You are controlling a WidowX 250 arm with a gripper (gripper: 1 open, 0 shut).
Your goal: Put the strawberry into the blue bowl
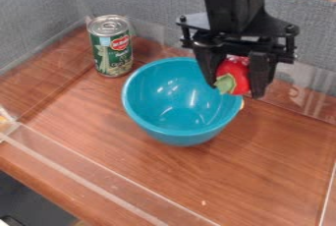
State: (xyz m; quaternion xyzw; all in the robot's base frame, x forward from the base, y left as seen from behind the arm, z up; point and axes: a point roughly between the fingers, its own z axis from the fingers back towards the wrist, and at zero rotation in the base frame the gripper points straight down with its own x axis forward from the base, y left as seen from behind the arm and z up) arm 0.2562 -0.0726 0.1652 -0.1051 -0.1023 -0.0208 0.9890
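Observation:
The teal-blue bowl sits in the middle of the wooden table, with nothing visible inside it. My black gripper hangs over the bowl's right rim, shut on the small red strawberry, whose green leafy top points down and left toward the bowl. The strawberry is held in the air just above the rim, between the two dark fingers.
A green-labelled tin can stands upright at the back left, close to the bowl. A grey fabric wall runs along the back and left. A clear plastic barrier lines the table's front edge.

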